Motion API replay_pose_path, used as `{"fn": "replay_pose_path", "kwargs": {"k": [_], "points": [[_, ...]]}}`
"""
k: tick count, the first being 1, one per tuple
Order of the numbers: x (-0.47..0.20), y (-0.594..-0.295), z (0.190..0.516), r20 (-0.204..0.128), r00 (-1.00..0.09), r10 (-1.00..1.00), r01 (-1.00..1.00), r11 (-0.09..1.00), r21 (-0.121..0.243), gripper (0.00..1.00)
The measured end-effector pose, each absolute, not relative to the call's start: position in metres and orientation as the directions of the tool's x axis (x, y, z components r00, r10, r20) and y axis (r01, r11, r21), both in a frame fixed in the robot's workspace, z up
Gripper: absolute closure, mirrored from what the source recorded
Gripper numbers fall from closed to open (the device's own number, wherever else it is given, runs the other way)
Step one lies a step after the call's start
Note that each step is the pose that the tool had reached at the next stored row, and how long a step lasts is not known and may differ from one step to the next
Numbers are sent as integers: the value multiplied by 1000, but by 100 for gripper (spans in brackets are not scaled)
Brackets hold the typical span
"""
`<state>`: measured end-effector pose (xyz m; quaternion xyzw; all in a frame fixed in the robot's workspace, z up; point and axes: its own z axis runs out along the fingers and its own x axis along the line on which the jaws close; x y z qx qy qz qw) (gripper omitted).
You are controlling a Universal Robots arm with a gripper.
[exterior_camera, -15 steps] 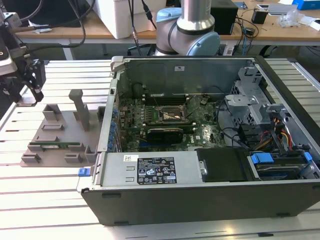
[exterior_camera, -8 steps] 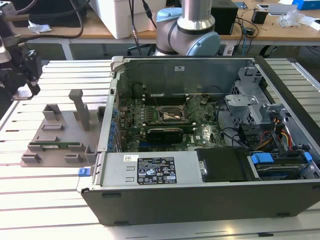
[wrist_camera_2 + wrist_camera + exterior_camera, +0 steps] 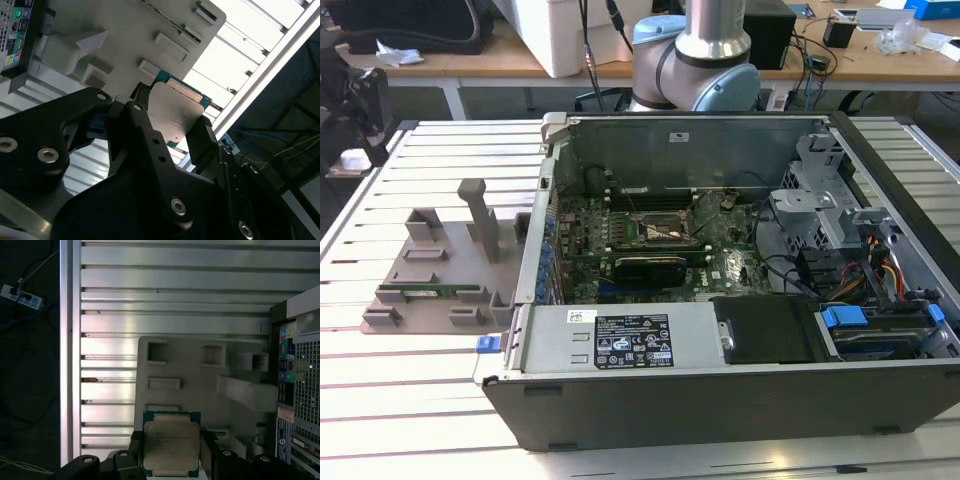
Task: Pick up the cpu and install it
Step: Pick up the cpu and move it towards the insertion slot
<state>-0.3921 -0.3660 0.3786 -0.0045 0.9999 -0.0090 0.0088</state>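
One step looks done: the gripper (image 3: 171, 452) clenches the cpu (image 3: 171, 439), the grey tray (image 3: 190, 371) beneath it; installing remains.

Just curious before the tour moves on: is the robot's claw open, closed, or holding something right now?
Gripper: closed on the cpu, which sits between its fingers above the grey tray.

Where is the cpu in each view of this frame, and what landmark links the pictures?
First wrist view: the cpu is held in the claw, with the grey tray behind it.
Second wrist view: the cpu is clamped in the claw, again with the grey tray behind it.
Exterior view: the shared landmark, the grey tray, lies to the exterior view's left of the computer case.
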Motion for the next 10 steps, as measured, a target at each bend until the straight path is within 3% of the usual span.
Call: {"fn": "replay_pose_path", "kwargs": {"k": [5,10], "points": [[-392,-365,416,-18,-1000,-9,-9,1000,-18,46],[-392,-365,426,-18,-1000,-9,-9,1000,-18,46]]}}
